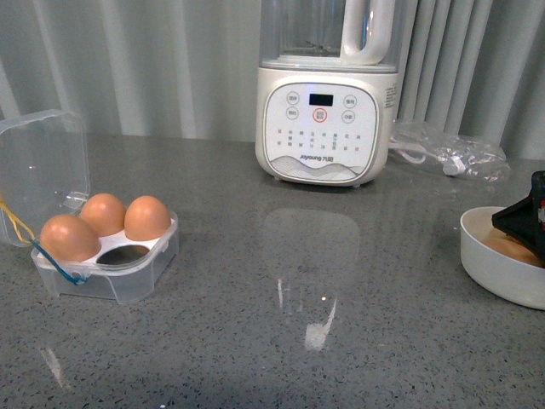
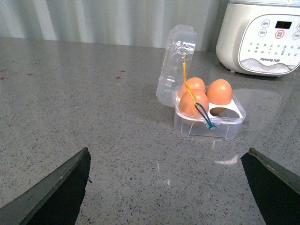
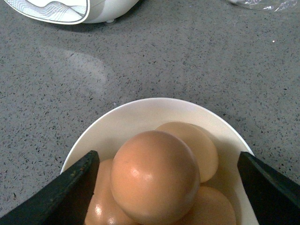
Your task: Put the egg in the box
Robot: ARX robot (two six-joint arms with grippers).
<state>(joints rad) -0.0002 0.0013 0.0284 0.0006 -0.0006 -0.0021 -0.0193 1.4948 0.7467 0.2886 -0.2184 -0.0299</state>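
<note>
Poising the right gripper (image 3: 171, 185) just above the white bowl (image 3: 140, 110) at the right edge of the counter (image 1: 298, 341), spreading its fingers (image 3: 70, 187) wide to either side of the egg (image 3: 154, 176) lying topmost on the other eggs (image 3: 197, 145) there. Holding the left gripper (image 2: 164, 187) equally wide apart and empty, pointing it at the box (image 2: 208, 124) sitting well away on the left with lid (image 2: 176, 65) raised, cradling three eggs (image 1: 102, 213) and showing one hole (image 1: 123, 254) vacant. Standing behind, against the curtain (image 1: 128, 68): a white Joyoung blender (image 1: 328, 111) and a clear plastic bag (image 1: 451, 149).
</note>
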